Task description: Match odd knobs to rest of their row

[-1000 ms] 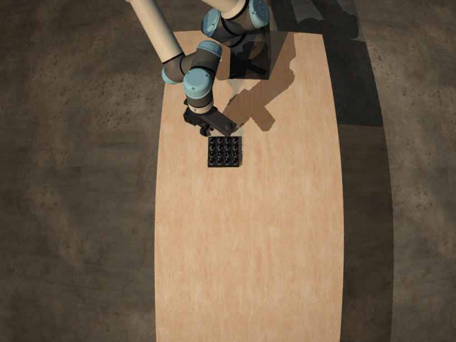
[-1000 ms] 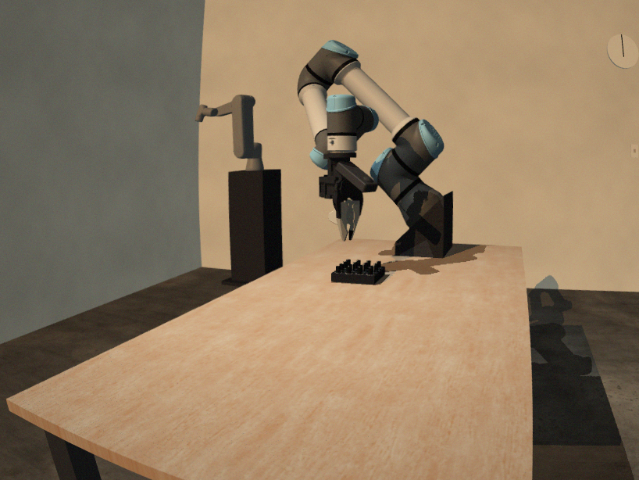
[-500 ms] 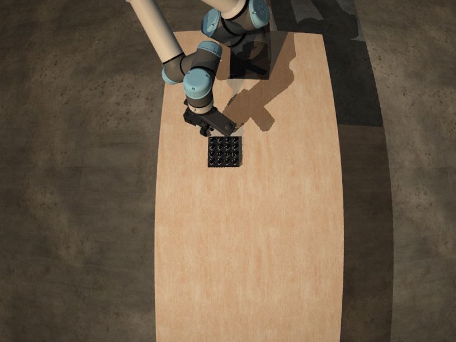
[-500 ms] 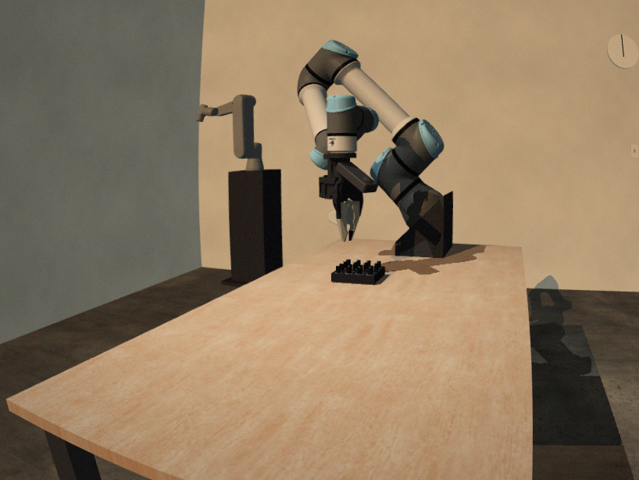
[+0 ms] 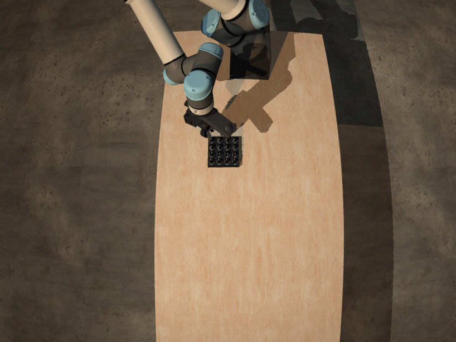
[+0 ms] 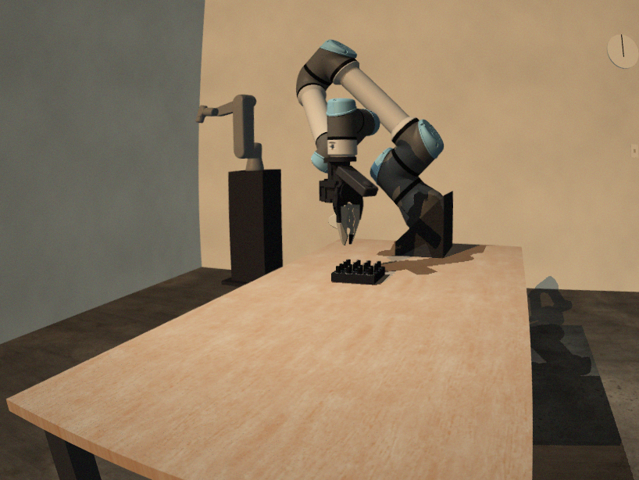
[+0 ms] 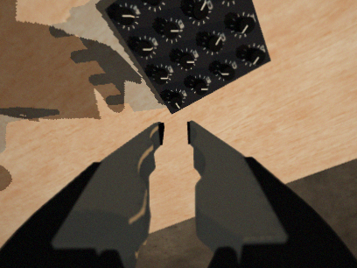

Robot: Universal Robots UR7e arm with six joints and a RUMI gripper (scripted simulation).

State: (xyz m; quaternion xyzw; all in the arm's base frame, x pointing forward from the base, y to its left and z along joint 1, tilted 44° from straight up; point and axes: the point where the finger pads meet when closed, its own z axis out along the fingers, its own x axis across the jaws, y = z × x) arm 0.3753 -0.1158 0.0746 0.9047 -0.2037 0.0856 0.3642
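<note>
The black knob box (image 5: pixel 224 151) lies on the wooden table, with a four-by-four grid of black knobs carrying pale pointer lines. It also shows in the side view (image 6: pixel 358 272) and at the top of the wrist view (image 7: pixel 188 48), turned at an angle. My gripper (image 6: pixel 348 238) (image 5: pixel 206 133) hangs above the table, clear of the knobs, by the box's far-left corner. In the wrist view the fingers stand nearly shut with a narrow gap. Only bare table shows between them, just short of the box's nearest corner knob (image 7: pixel 174 96).
The arm's dark base mount (image 6: pixel 426 227) stands on the table's far end behind the box. A second grey arm on a black pedestal (image 6: pixel 254 222) stands on the floor to the left of the table.
</note>
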